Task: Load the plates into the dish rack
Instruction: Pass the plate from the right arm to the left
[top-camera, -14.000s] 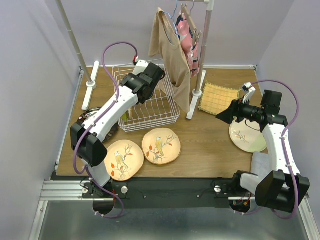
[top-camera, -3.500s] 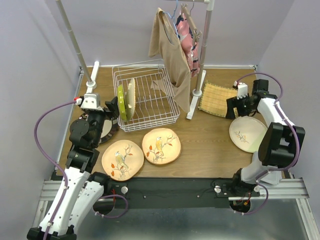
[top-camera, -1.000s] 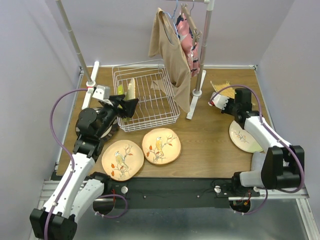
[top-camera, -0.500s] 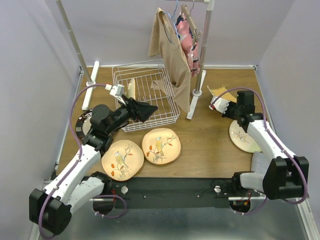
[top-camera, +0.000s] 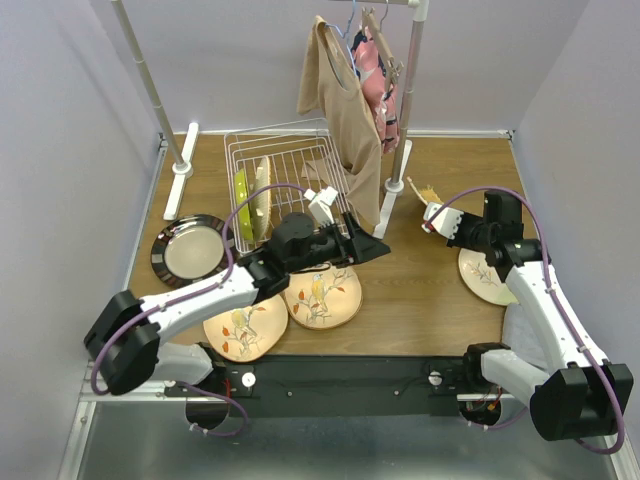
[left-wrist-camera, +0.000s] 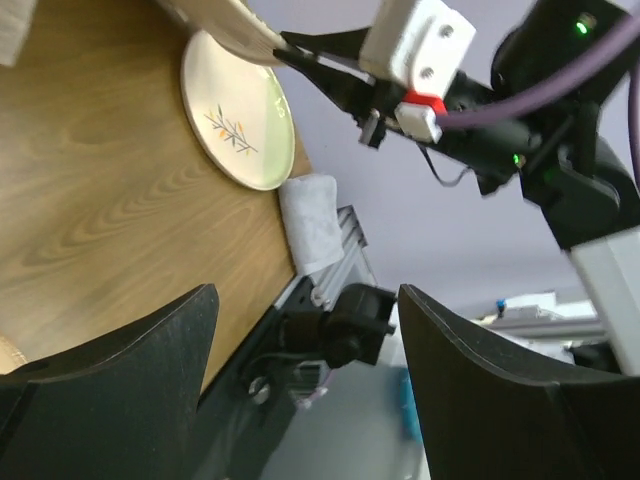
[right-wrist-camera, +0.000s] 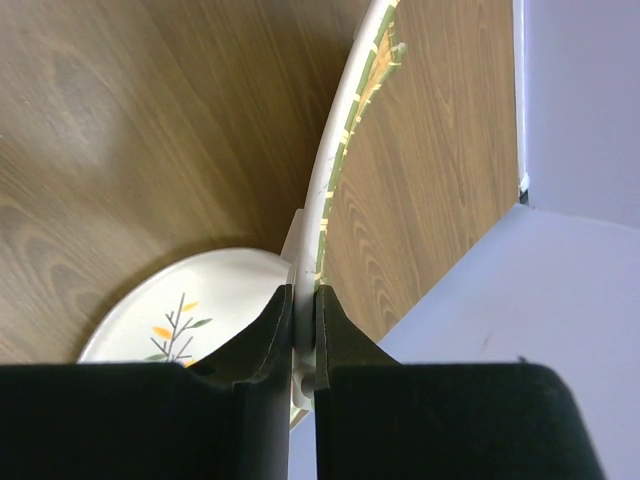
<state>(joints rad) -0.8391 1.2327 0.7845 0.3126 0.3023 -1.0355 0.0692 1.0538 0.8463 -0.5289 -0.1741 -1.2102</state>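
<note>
My right gripper (top-camera: 428, 203) is shut on the rim of the yellow woven-look plate (top-camera: 417, 189) and holds it edge-on above the table. In the right wrist view the jaws (right-wrist-camera: 303, 335) pinch that rim (right-wrist-camera: 338, 150). My left gripper (top-camera: 378, 250) reaches across the table toward it, open and empty (left-wrist-camera: 310, 400). The white wire dish rack (top-camera: 300, 215) holds a lime plate (top-camera: 242, 205) and a cream plate (top-camera: 262, 192) upright. Two peach bird plates (top-camera: 325, 295) (top-camera: 243, 328) lie in front, partly under the left arm. A dark-rimmed plate (top-camera: 190, 250) lies on the left, and a cream branch-painted plate (top-camera: 488, 275) (left-wrist-camera: 240, 120) (right-wrist-camera: 190, 310) on the right.
A tall white clothes rail (top-camera: 405, 110) with a hanging tan top (top-camera: 345, 110) and a pink garment (top-camera: 380, 85) stands between the rack and the held plate. A folded white cloth (left-wrist-camera: 312, 222) lies at the table's near right corner.
The left arm has swung from beside the rack across the table to the right, over the peach plates. The right gripper has shifted the yellow plate a little toward the centre.
</note>
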